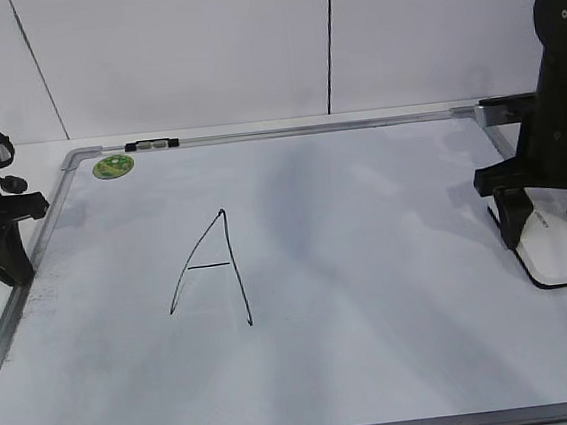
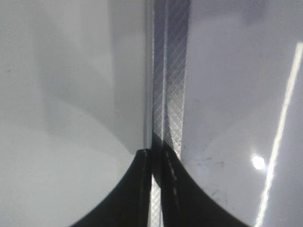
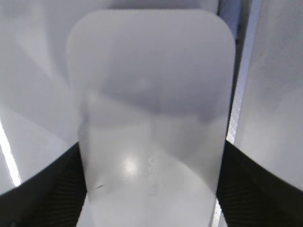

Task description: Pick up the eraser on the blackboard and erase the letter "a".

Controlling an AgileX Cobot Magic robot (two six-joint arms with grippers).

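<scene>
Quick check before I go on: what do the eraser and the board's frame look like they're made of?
The eraser looks like glossy white plastic: smooth rounded shell with a bright glare spot and faint grey lettering; the exterior view shows a dark underside, possibly felt. The frame of the blackboard looks like grey metal, probably aluminium: a dull sheen with a fine crosshatched texture.

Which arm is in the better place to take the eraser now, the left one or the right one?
The right. Its claw is open with one finger on each side of the eraser, at the blackboard's right edge. The left claw is shut over the left frame, far from it.
</scene>
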